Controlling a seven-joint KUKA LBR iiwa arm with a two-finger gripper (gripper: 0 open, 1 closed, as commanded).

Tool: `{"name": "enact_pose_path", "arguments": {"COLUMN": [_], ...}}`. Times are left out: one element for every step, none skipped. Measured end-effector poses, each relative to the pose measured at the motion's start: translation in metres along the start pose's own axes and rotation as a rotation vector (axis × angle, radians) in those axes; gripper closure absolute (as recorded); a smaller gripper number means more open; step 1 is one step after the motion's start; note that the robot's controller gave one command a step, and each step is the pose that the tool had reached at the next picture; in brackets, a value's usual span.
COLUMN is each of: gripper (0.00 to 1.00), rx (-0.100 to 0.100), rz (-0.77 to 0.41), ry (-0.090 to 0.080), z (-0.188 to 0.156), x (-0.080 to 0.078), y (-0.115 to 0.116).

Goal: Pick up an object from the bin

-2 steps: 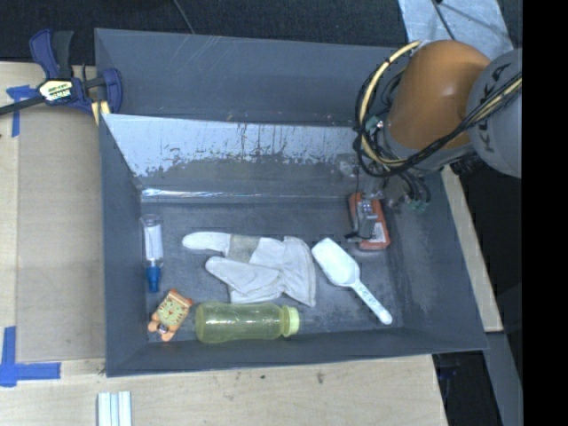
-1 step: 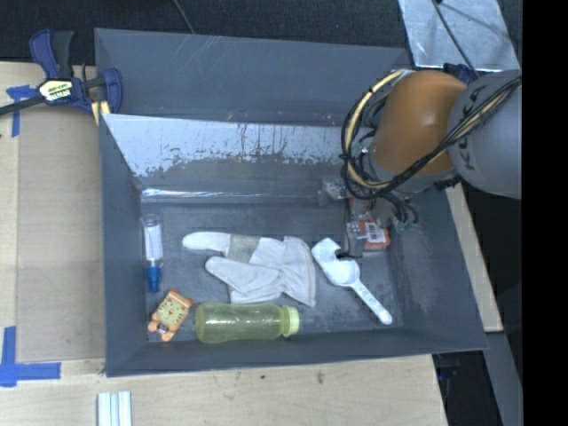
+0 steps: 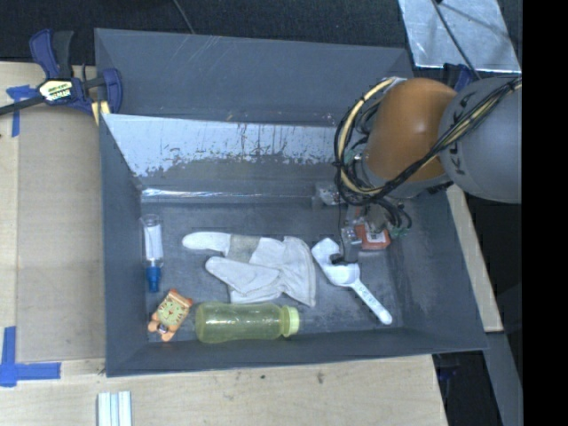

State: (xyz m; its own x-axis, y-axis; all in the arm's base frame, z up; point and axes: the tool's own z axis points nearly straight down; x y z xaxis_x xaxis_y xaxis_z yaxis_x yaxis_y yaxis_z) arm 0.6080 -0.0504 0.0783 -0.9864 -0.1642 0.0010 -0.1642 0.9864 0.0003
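Grey sheet-metal walls frame the scene as a robot arm (image 3: 484, 149), its wrist under an orange cover (image 3: 408, 131), extends into a bin (image 3: 266, 87) from the right. Its end effector (image 3: 348, 248) hangs low over the bowl end of a white plastic scoop (image 3: 355, 284), which lies on the bin floor at the right with its handle pointing toward the near right corner. Whether the end effector is spread or closed cannot be told (the wrist and its cables hide much of it), and nothing can be seen held in it. Just left of the scoop lies a crumpled white cloth (image 3: 266, 269), very near the bowl. Along the near wall a yellow-green bottle (image 3: 244, 321) lies on its side, a small orange toy (image 3: 170, 313) beside its base. A clear tube with a blue cap (image 3: 153, 251) lies by the left wall, well apart from the arm.

The step in hand appears to be the approach to a grasp, with the lift not yet made. Done well, the end effector would likely straddle the scoop's narrow neck rather than its broad bowl, come down square to the floor, and stay clear of the cloth so no fold is pinched. Smooth plastic lying flat may slip, so a firm close before lifting seems wise.
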Motion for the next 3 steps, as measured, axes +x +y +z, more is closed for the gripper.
{"name": "enact_pose_path", "arguments": {"gripper": [0.0, 1.0, 1.0], "rx": [0.001, 0.001, 0.001], "rz": [-0.104, -0.282, -0.281], "ry": [-0.002, -0.003, -0.003], "z": [-0.013, 0.003, 0.003], "x": [0.008, 0.028, 0.028], "y": [0.021, 0.01, 0.01]}}
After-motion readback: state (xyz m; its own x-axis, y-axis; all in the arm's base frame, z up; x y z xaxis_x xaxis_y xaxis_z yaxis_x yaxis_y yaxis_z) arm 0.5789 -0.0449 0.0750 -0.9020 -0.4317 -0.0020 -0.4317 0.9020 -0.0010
